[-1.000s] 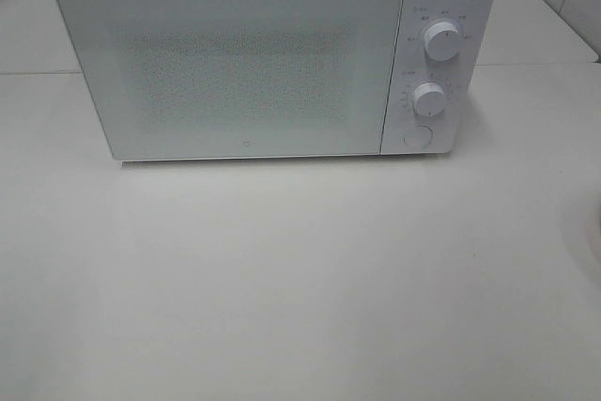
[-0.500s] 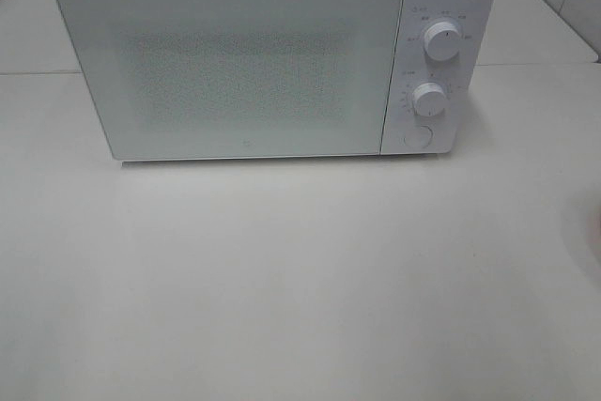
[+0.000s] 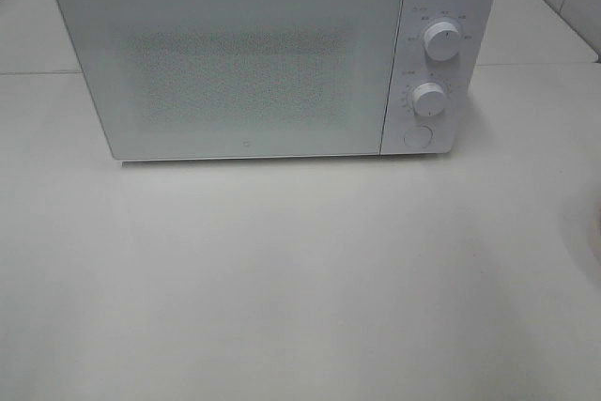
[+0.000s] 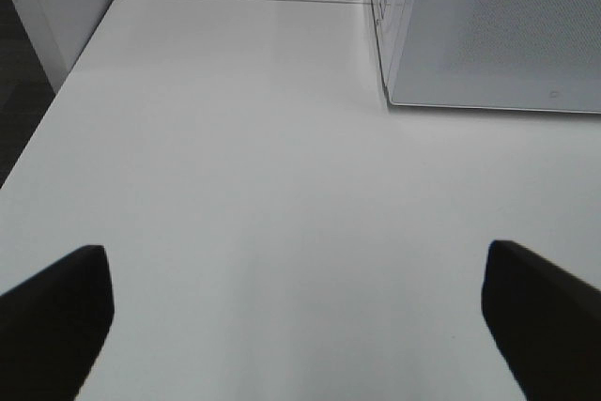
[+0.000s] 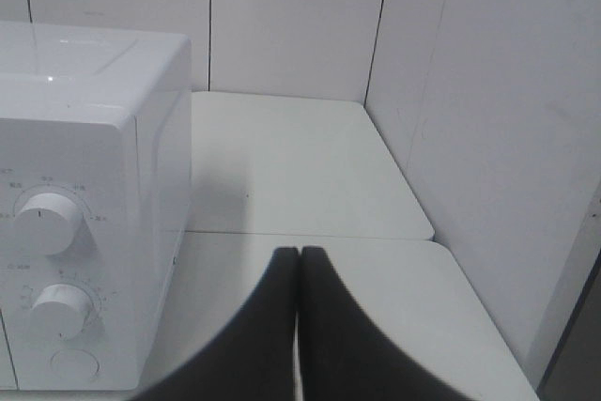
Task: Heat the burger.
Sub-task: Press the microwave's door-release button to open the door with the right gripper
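Burger was not to be seen in any view; whether it sat behind the shut door [image 3: 225, 63] of the microwave [image 3: 272, 53] could not be told, as the mesh window showed nothing. The left gripper [image 4: 296, 260] hung over the bare table [image 3: 282, 279] with its fingers [image 4: 56, 316] spread wide and nothing between them. The right gripper [image 5: 299, 255] had its tips pressed together, holding nothing, in the air still short of the control panel and to its right. Judging by this, the step was at the controls. The closed tips would suit a straight, square push on the round button [image 3: 417, 137], but they would need to part to grasp the lower knob [image 3: 428, 99] or upper knob [image 3: 441, 39]. A skewed push might shove the light oven back. The tiled wall [image 5: 470, 91] stood near on the right, leaving little room for that arm to swing.
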